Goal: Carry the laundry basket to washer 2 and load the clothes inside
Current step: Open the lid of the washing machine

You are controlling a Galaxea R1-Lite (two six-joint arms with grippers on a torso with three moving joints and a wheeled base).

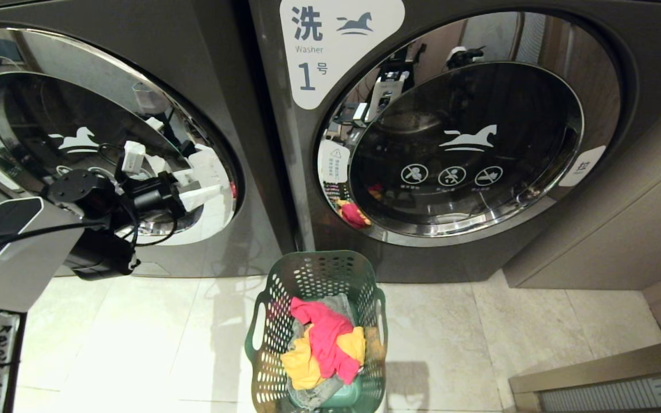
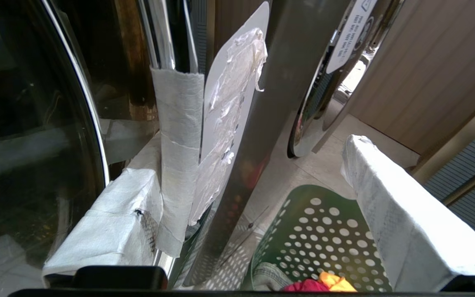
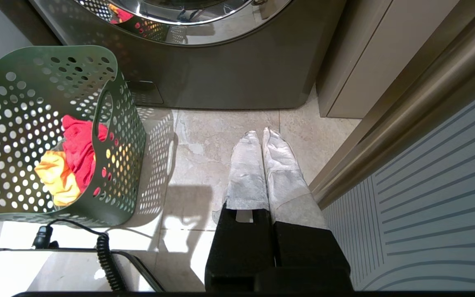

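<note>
Laundry basket [image 1: 316, 338]: on the floor [image 1: 135, 344] before washer 1 [image 1: 451, 137], holding pink and yellow clothes [image 1: 325, 344]. Left pincer [image 2: 254, 198]: released, spread wide at the edge of the left washer's door [image 1: 95, 137]. Right pincer [image 3: 262, 165]: clenched, empty, low over floor beside basket.
</note>
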